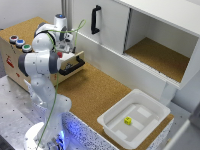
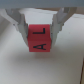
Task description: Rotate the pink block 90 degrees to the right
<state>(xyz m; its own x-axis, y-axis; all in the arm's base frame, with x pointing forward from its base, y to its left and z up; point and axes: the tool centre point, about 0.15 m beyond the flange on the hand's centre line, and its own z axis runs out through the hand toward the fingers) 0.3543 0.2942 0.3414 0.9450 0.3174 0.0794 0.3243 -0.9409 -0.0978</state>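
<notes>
Wrist view: we see the jaws clamped on the pink block [image 2: 39, 38], letters legible; the exterior view alone shows the yellow cube [image 1: 128, 120].

The pink block [image 2: 39, 39] — black letters "A" and "L".

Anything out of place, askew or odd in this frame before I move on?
Nothing looks spilled or damaged. One oddity: the yellow cube sits alone in the white bin. The gripper holds the pink block squarely between its fingers, black letters readable, over a pale surface.
</notes>
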